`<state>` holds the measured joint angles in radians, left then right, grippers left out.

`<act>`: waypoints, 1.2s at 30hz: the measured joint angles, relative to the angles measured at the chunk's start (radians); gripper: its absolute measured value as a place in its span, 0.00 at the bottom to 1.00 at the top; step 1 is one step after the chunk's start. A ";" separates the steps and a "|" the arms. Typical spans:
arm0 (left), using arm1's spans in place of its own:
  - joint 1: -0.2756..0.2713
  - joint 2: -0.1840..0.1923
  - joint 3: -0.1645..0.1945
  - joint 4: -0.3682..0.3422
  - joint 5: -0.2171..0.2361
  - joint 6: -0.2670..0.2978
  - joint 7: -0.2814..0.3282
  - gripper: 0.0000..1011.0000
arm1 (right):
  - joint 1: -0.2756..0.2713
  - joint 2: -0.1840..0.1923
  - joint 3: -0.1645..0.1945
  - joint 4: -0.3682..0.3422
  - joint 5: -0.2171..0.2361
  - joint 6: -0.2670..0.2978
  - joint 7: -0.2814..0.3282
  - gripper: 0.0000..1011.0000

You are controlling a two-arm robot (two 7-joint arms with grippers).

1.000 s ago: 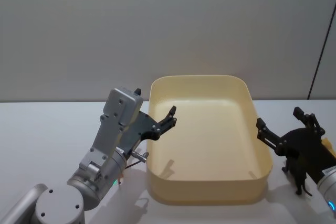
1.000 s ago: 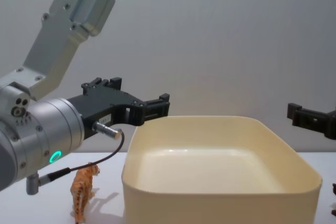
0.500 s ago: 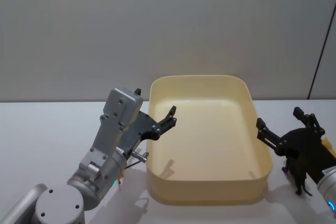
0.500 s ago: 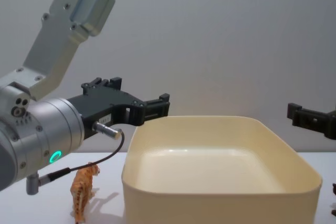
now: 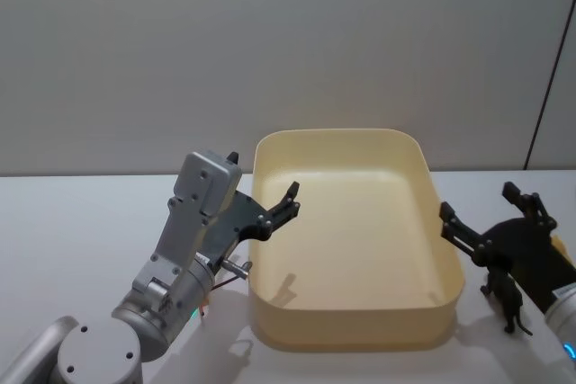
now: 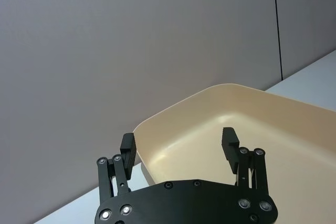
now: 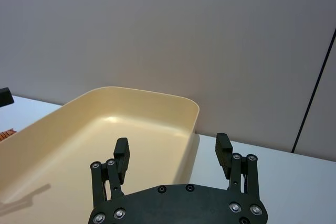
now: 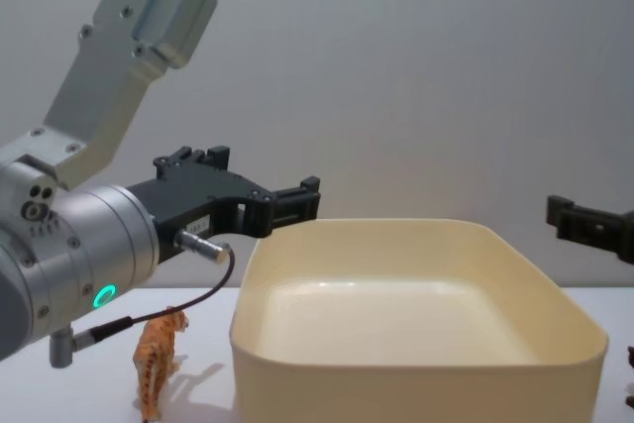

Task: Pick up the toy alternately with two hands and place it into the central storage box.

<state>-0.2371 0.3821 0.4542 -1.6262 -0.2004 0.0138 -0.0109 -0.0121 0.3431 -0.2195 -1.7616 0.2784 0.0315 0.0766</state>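
Tub (image 5: 342, 334): L gripper (image 6: 178, 139) prob. over left rim, R gripper (image 7: 172, 144) at right, both spread

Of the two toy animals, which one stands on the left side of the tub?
The orange tiger; the dark animal stands right of the tub.

silver left arm (image 8: 69, 255) with glowing green ring (image 8: 104, 295) and thin black cable (image 8: 203, 291) — black, screw-studded left gripper (image 6: 178, 141) and right gripper (image 7: 171, 155)

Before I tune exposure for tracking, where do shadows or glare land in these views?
Head view: the left pincer throws a soft shadow onto the storage box floor. Chest view: the toy tiger shadows the table; pale sheen inside the box. Right wrist view: similar sheen.
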 joint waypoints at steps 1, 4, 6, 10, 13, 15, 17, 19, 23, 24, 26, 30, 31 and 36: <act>0.000 0.000 0.000 0.000 0.000 0.000 0.000 0.99 | -0.002 0.003 0.002 0.000 0.000 0.000 0.000 0.99; 0.000 0.000 0.000 0.000 0.000 0.000 0.000 0.99 | -0.014 0.017 0.013 -0.005 0.005 0.000 -0.004 0.99; 0.000 0.000 0.000 0.000 0.000 0.000 0.000 0.99 | -0.022 0.026 0.018 -0.010 0.010 -0.001 -0.008 0.99; 0.000 0.000 0.000 0.000 0.000 0.000 0.000 0.99 | -0.052 0.055 0.039 -0.026 0.025 -0.002 -0.023 0.99; 0.000 0.000 0.000 0.000 0.000 0.000 0.000 0.99 | -0.080 0.079 0.056 -0.039 0.038 -0.003 -0.039 0.99; 0.000 0.000 0.000 0.000 0.000 0.000 0.000 0.99 | -0.101 0.096 0.069 -0.047 0.048 -0.004 -0.051 0.99; 0.000 0.000 0.000 0.000 0.000 0.000 0.000 0.99 | -0.118 0.109 0.079 -0.054 0.054 -0.004 -0.057 0.99; 0.000 0.000 0.000 0.000 0.000 0.000 0.000 0.99 | -0.138 0.124 0.090 -0.061 0.063 -0.004 -0.067 0.99; 0.000 0.000 0.000 0.000 0.000 0.000 0.000 0.99 | -0.175 0.148 0.109 -0.071 0.074 -0.005 -0.082 0.99; 0.000 0.000 0.000 0.000 0.000 0.000 0.000 0.99 | -0.181 0.152 0.113 -0.072 0.075 -0.004 -0.085 0.99; 0.000 0.000 0.000 0.000 0.000 0.000 0.000 0.99 | -0.194 0.158 0.119 -0.073 0.080 -0.003 -0.090 0.99; 0.000 0.000 0.000 0.000 0.000 0.000 0.000 0.99 | -0.207 0.164 0.127 -0.073 0.086 0.004 -0.099 0.99; 0.000 0.000 0.000 0.000 0.000 0.000 0.000 0.99 | -0.210 0.166 0.128 -0.072 0.088 0.005 -0.101 0.99; 0.000 0.000 0.000 0.000 0.000 0.000 0.000 0.99 | -0.217 0.168 0.137 -0.055 0.097 0.019 -0.113 0.99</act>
<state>-0.2371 0.3821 0.4542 -1.6262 -0.2004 0.0139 -0.0110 -0.2295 0.5115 -0.0825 -1.8169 0.3757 0.0508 -0.0365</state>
